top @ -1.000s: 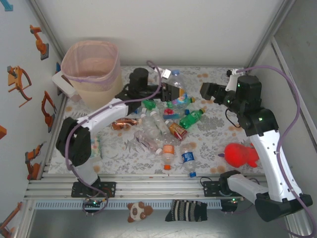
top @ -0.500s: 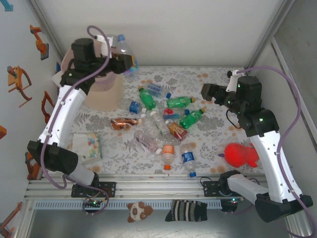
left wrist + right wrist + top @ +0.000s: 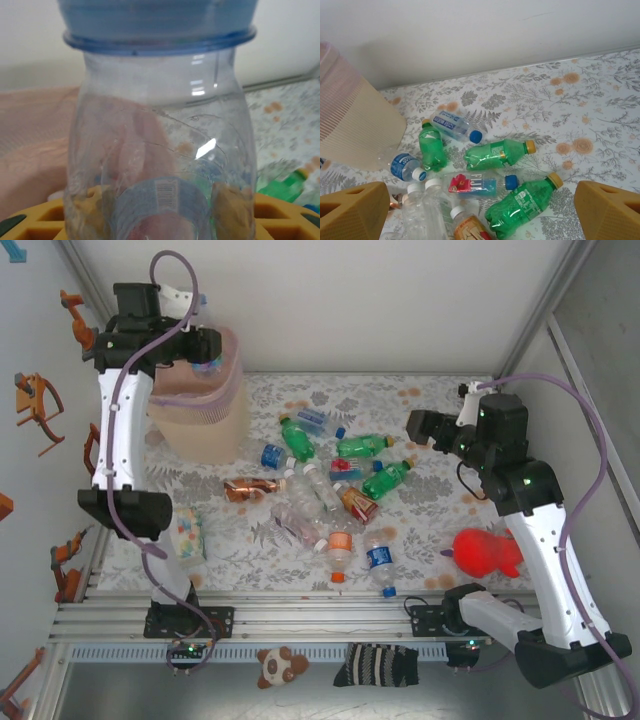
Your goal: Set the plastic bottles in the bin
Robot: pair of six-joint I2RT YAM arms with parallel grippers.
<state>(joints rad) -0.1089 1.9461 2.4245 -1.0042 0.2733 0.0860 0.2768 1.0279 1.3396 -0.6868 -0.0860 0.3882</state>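
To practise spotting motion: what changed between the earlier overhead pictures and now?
The left gripper, shut on a clear plastic bottle with a blue cap, swung left from beside the loose plastic bottles to above the pale pink translucent bin. The open right gripper, those bottles and the red plush toy stayed put.

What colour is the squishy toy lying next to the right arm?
The soft toy is red. The top view shows it best.

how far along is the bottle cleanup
Done: no bottle visible in the bin yet. In hand: the left gripper holds a clear bottle over it. Left: about a dozen bottles on the table; right gripper open, empty.
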